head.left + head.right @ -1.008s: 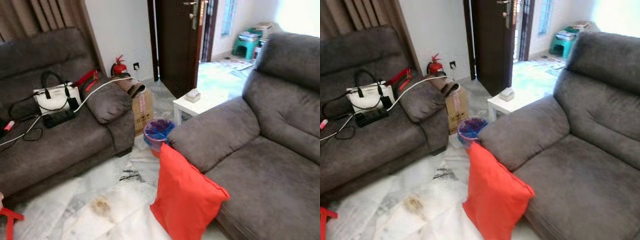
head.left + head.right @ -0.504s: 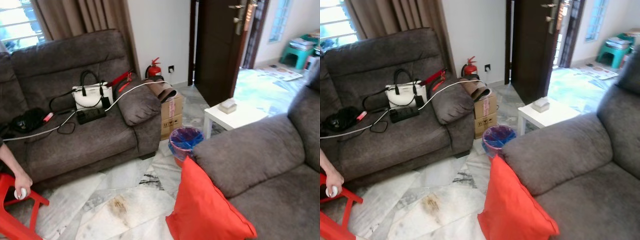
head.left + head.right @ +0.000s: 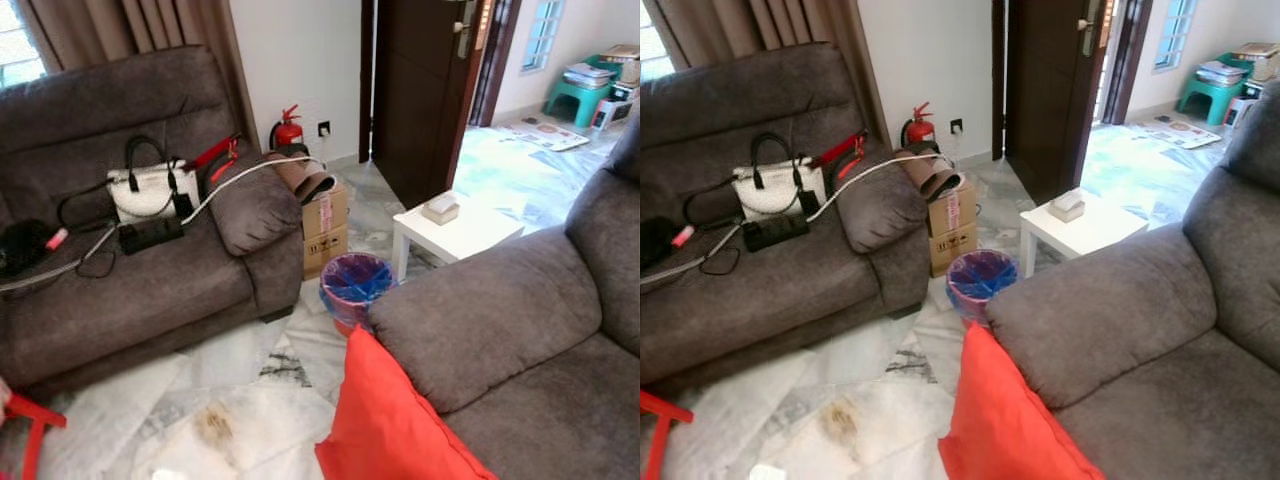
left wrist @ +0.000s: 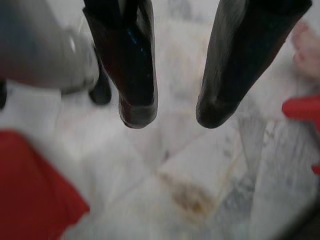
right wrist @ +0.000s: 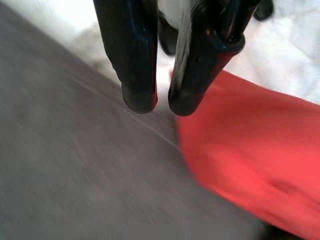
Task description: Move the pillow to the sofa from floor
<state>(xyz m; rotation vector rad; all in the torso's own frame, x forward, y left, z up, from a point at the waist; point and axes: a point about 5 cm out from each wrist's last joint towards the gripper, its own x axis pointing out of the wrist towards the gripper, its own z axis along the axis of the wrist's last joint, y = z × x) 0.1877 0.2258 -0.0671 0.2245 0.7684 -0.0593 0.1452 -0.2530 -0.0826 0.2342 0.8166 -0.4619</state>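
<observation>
Head views: the red pillow stands on edge on the marble floor, leaning against the front of the near grey sofa. A blue bin sits just beyond it, beside a white side surface. A 2nd sofa carries a white handbag.

Left wrist view: the left gripper hangs over the floor, fingers spread apart, holding nothing.

Right wrist view: the right gripper hangs above the pillow-sofa junction, fingers nearly together, empty.
</observation>
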